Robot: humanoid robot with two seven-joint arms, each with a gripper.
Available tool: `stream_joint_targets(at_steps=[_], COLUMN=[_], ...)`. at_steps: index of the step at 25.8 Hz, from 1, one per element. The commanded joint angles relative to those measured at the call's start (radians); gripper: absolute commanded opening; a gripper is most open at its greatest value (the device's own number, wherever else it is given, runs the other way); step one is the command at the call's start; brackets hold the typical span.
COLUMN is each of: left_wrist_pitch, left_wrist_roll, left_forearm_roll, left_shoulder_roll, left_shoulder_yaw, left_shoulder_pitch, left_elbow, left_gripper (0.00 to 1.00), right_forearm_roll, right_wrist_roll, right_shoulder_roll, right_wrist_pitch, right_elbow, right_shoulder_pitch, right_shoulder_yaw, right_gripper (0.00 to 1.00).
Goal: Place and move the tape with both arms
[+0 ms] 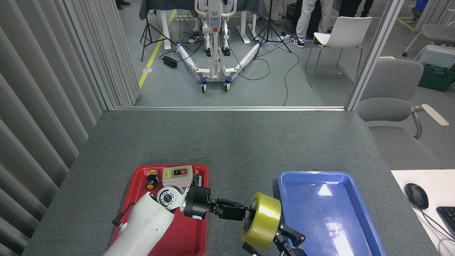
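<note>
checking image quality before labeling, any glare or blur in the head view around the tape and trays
Head view: sharp overall, no motion blur; white glare patches on the blue tray floor; a soft highlight across the tape; the red tray shows no glare; the right gripper is dark and cut off at the bottom edge.

A grey felt-like surface (227,142) fills the middle of the frame; at lower left a red tray (192,238) holds a grey switch box (177,173) and a small yellow-capped button (151,184); at lower right sits a blue tray (320,185). At the right edge are a black mouse (416,195) and a grey office chair (391,92); at upper right, a white chair (343,32); at top centre, a wheeled white frame (213,67) among cables.
</note>
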Motion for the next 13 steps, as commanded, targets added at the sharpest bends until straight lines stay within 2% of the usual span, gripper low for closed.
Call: stream_joint_targets(at_steps=[1,3,4,9,12,13], left_wrist_pitch=[0.004,0.004,0.004,0.004,0.004,0.052], left_wrist_roll=[0.012,0.012,0.012,0.020,0.027,0.036], left_forearm_roll=[0.000,0.000,0.000,0.000,-0.007,-0.007], left_shoulder_roll=[0.005,0.009,0.011,0.020,0.032,0.054], left_shoulder_yaw=[0.004,0.009,0.016,0.076,0.099,0.107], left_shoulder_pitch=[0.000,-0.001,-0.001,-0.007,-0.001,0.002], left_elbow=[0.003,0.000,-0.003,-0.011,-0.040,-0.072], left_gripper=[0.57,0.89,0.98,0.99,0.99,0.99], right_forearm_roll=[-0.001,-0.003,-0.006,-0.012,-0.040,-0.041], right_wrist_roll=[-0.006,-0.009,-0.010,-0.012,-0.001,0.008], right_shoulder_roll=[-0.011,-0.023,-0.025,-0.032,-0.052,-0.060], right_wrist_pitch=[-0.002,-0.002,-0.002,-0.002,-0.002,-0.002], right_elbow=[0.000,0.000,0.000,0.000,0.001,0.006], right_shoulder_pitch=[0.006,0.020,0.026,0.065,0.072,0.072], right_shoulder_yaw=[-0.035,-0.056,-0.070,-0.193,-0.288,-0.305], right_gripper=[0.00,0.00,0.00,0.00,0.00,0.00])
